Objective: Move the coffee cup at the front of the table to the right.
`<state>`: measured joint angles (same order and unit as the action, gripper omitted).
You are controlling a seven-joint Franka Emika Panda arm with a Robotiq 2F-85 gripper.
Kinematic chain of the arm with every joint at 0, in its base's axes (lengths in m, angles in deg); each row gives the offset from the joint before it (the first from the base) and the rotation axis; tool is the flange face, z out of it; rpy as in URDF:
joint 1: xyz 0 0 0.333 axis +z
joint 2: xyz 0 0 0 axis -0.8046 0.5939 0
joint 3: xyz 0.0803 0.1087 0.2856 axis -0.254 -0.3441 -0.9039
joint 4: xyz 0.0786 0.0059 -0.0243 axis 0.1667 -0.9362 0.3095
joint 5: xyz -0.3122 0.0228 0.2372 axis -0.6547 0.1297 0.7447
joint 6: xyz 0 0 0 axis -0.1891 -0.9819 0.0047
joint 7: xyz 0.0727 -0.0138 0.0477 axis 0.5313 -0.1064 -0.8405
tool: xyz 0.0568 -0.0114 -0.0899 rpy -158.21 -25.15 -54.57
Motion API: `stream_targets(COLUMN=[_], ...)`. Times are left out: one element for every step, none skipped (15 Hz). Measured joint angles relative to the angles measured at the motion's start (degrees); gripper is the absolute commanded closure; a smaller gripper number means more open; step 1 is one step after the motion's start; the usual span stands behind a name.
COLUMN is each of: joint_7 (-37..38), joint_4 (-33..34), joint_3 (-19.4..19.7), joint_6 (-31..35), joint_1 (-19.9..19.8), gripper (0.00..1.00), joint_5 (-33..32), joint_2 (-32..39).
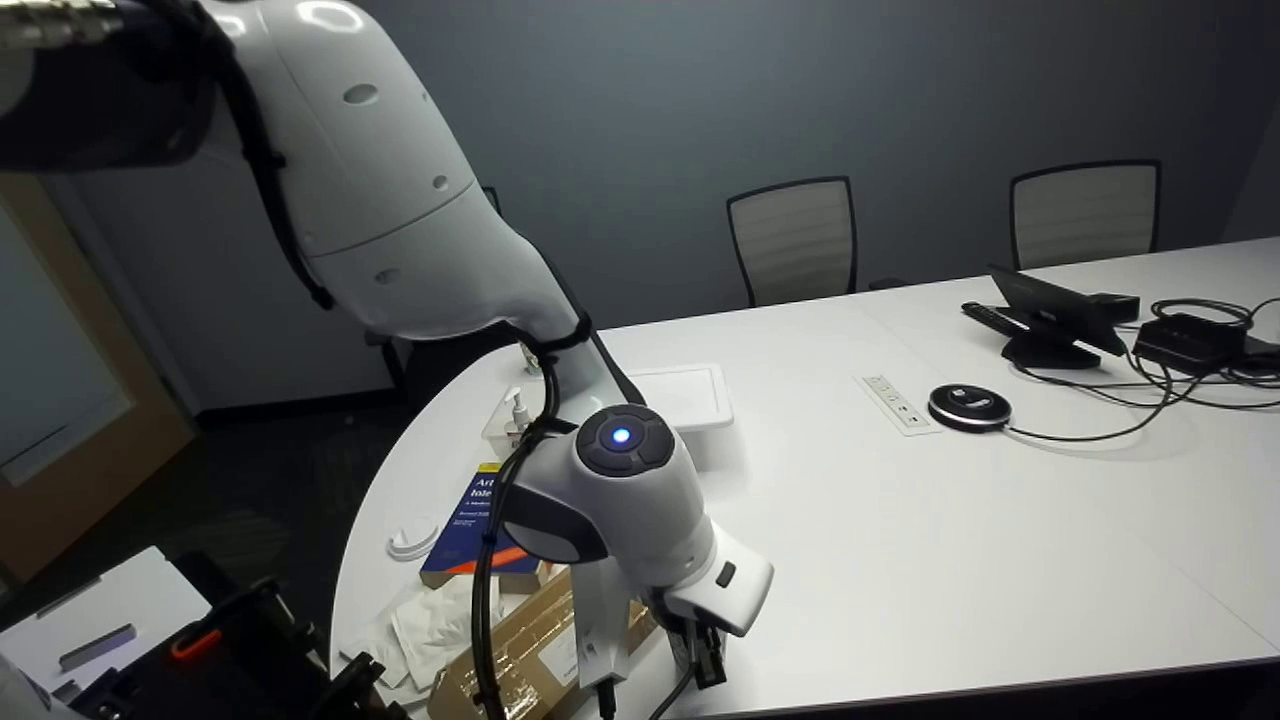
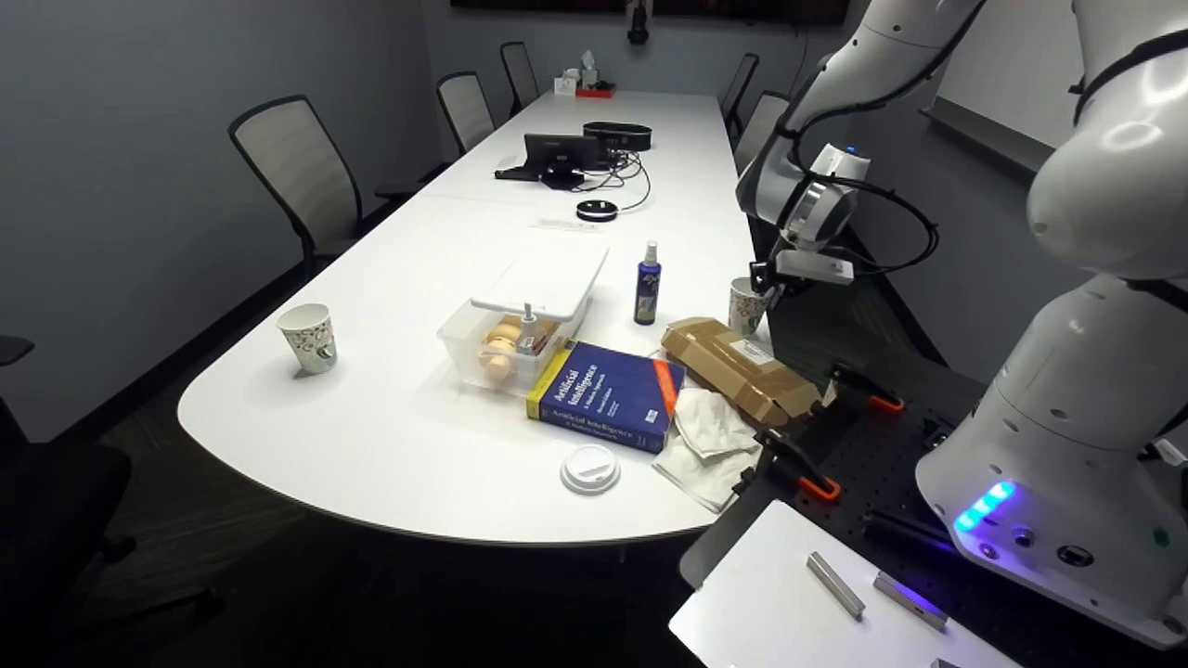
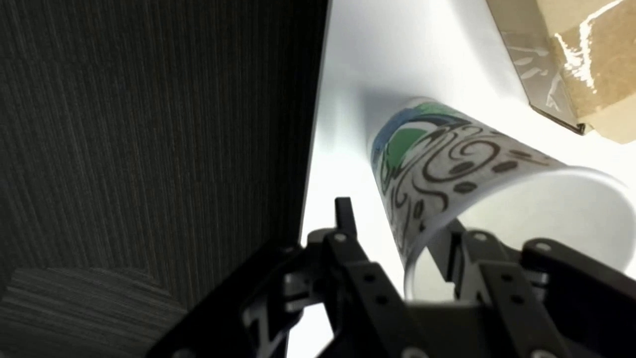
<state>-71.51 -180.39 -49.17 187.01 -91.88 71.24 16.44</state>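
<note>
Plainly upright, the coffee cup (image 2: 742,309) stood on the white table (image 2: 371,445) near its long edge, just beside a cardboard box (image 2: 710,351), its long axis vertical, mouth upward and narrower base down. The smooth surface ran to a rounded end, with mesh-backed chairs (image 2: 302,176) along it and a grey wall (image 2: 130,139) behind them. In an exterior view the arm (image 1: 370,170) slanted downward; the gripper (image 3: 397,219) had its fingers (image 3: 346,219) partly open, one inside the mouth, one outside.
</note>
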Motion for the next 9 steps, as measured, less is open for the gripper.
stream_targets(joint_7=[0.84,1.70,2.44,2.97,3.31,3.57,3.63,3.65,3.68], joint_4=[0.00,-0.02,-0.09,-0.31,-0.67,-1.25,-2.08,-3.17,-4.44], joint_3=[0.00,0.00,0.00,0.02,0.02,0.03,0.06,0.10,0.22], joint_6=[0.00,0.00,-0.11,-0.81,-1.65,-2.28,-2.96,-3.62,-4.12], joint_1=[0.06,0.14,0.27,0.48,0.70,0.99,1.40,1.89,2.53], gripper=[0.20,0.13,0.06,0.01,0.00,0.00,0.00,0.00,0.00], joint_5=[0.00,0.00,0.00,0.00,0.00,-0.01,-0.03,-0.09,-0.17], joint_2=[-0.14,-0.43,-0.95,-1.84,-3.04,-4.65,-6.55,-8.89,-11.41])
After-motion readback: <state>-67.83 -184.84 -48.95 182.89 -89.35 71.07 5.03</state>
